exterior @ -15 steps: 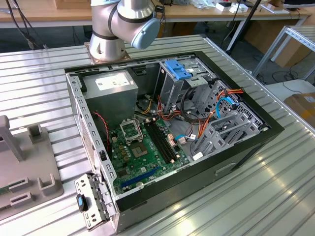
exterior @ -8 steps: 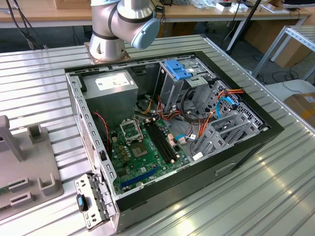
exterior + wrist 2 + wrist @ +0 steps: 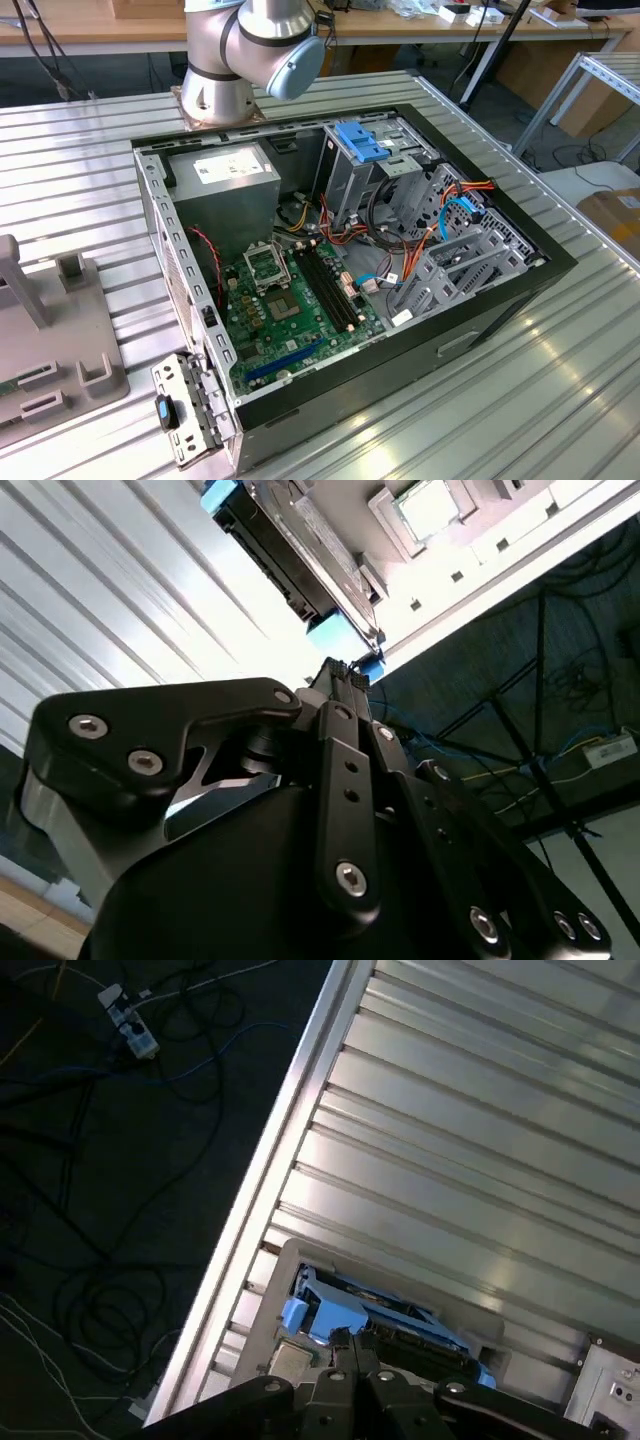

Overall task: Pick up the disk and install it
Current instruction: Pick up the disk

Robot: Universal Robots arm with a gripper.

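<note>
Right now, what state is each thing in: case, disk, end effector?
Case: open, side panel off, board exposed.
Disk: outside the case, lying on a grey holder.
End effector: tip well above the disk's blue rail.

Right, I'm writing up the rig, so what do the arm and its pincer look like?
The arm has rounded silver-grey metal joints, one closed by a pale blue round cap. The pincer is matt black, built of angular linked bars fastened with silver screws.
</note>
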